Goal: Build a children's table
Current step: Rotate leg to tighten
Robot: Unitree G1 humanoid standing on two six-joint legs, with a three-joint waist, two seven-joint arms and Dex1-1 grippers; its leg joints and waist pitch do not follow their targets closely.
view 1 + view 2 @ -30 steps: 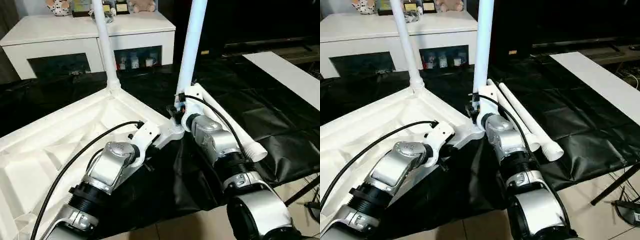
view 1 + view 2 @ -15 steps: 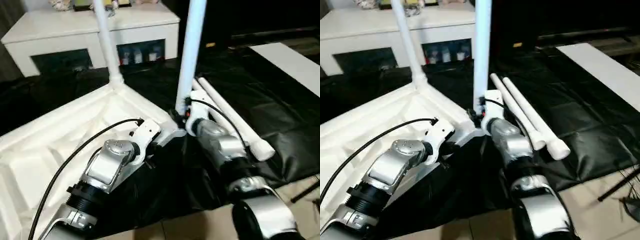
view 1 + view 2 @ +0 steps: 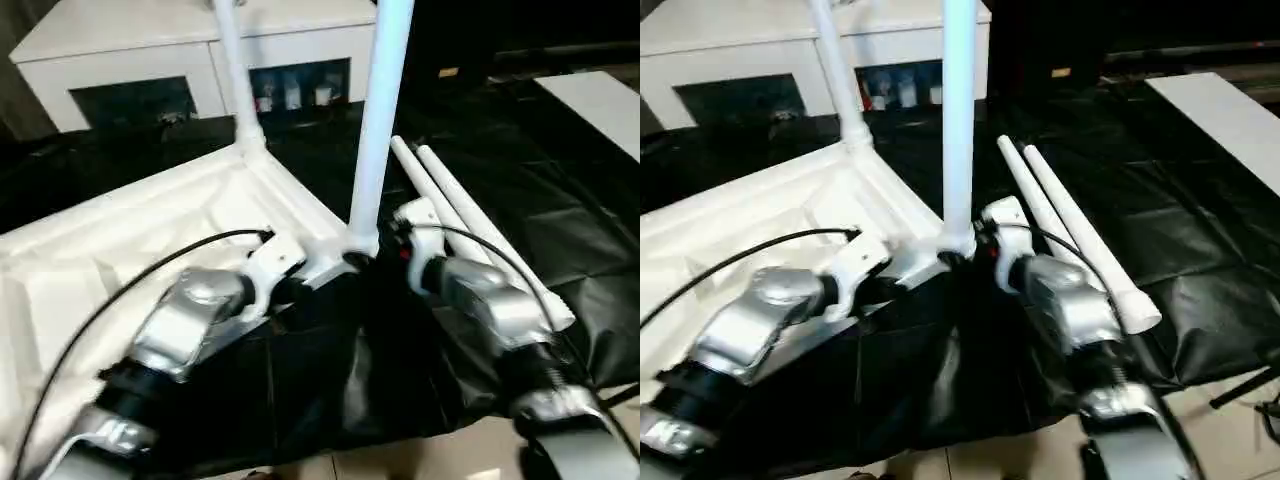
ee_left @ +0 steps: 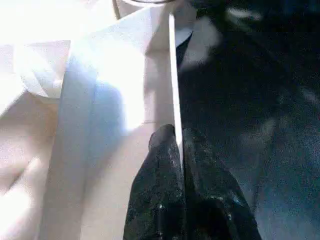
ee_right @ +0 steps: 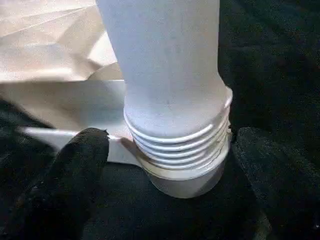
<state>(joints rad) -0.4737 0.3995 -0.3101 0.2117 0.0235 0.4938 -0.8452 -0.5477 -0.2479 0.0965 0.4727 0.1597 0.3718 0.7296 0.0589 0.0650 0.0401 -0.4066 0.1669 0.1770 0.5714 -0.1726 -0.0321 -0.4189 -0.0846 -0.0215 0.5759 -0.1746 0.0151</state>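
The right gripper (image 5: 170, 180) stands wide open around the foot of the near leg (image 3: 378, 130), one black finger (image 5: 65, 185) on either side of the threaded collar and neither touching it — it has hold of nothing. That leg rises straight up from the corner socket (image 3: 350, 250) directly ahead of the gripper, its long axis upright and square to the gripper's reach. The threads still show above the socket mouth, so the leg looks only partly seated, though that is a judgement.

The left gripper (image 4: 177, 150) is pinched shut on the thin raised rim of the tabletop (image 3: 120, 240), just beside the same corner, steadying the piece. A second leg (image 3: 235, 80) stands upright in the far corner, beyond both grippers.

The two remaining legs (image 3: 470, 220) lie side by side on the black cover (image 3: 560, 200), just beyond the right gripper on its outer side, their long axes running away from the robot. The right arm is clearly the nearer one to them, and its open fingers would have to cross those tubes at right angles to take one.
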